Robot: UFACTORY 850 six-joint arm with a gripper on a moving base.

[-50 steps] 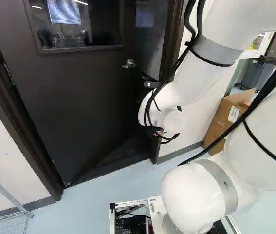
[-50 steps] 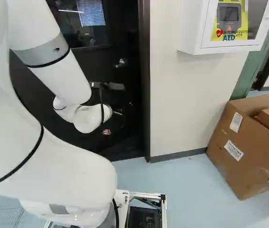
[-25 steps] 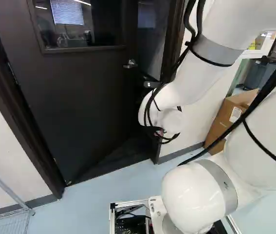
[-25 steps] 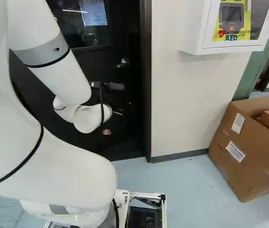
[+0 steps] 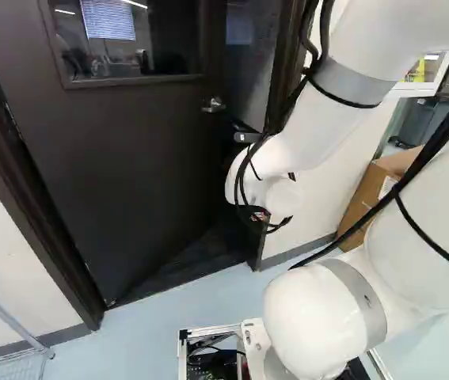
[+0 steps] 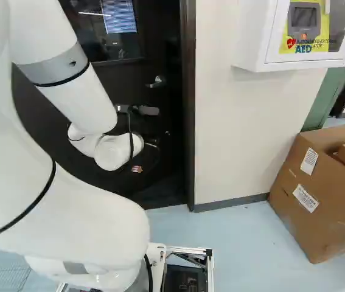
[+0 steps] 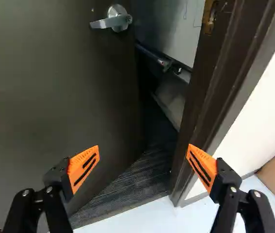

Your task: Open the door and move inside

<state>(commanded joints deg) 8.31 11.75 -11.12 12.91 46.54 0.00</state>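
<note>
Standing ajar, the dark-brown windowed door (image 5: 113, 166) likely needs widening, the black, orange-padded claw (image 7: 143, 146) spread, the silver-framed base (image 5: 208, 329) yet to enter.

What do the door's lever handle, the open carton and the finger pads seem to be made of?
Lever handle: metal with a satin look, from its silvery sheen; which metal is unclear.
Carton: cardboard, matte, judging by its plain brown faces and folded flap.
Finger pads: plastic or rubber, evenly orange with dark slots; the look doesn't settle which.
</note>
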